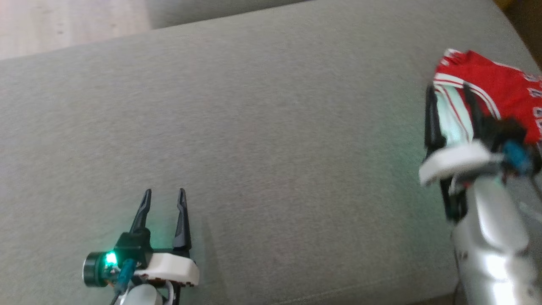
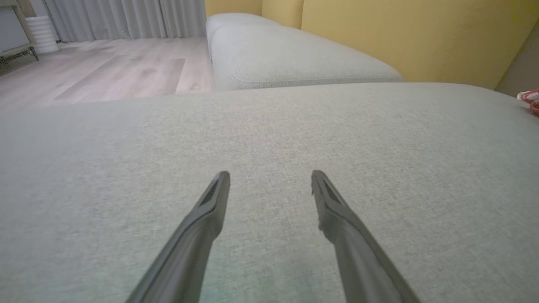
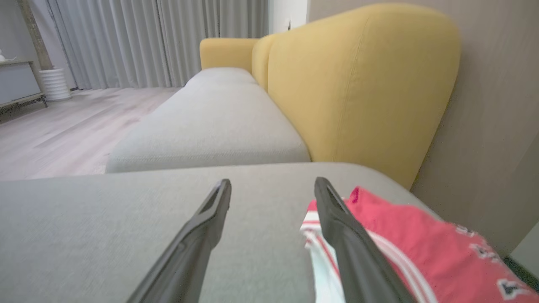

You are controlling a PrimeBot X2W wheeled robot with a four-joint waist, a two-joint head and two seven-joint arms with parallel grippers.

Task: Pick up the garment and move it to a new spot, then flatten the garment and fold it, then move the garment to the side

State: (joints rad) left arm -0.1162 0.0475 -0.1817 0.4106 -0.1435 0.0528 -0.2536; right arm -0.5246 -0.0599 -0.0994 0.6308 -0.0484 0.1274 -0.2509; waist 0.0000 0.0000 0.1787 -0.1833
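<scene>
The garment, a bunched red jersey with white striped trim, is cut off by the head view's right edge and partly hidden behind the blurred right gripper. Its fingers are spread with nothing between them, and the cloth's striped hem lies under its outer finger, though contact is unclear. In the right wrist view the garment stretches from that fingertip back toward the wrist. The left gripper, well apart, is spread wide over bare grey cushion.
</scene>
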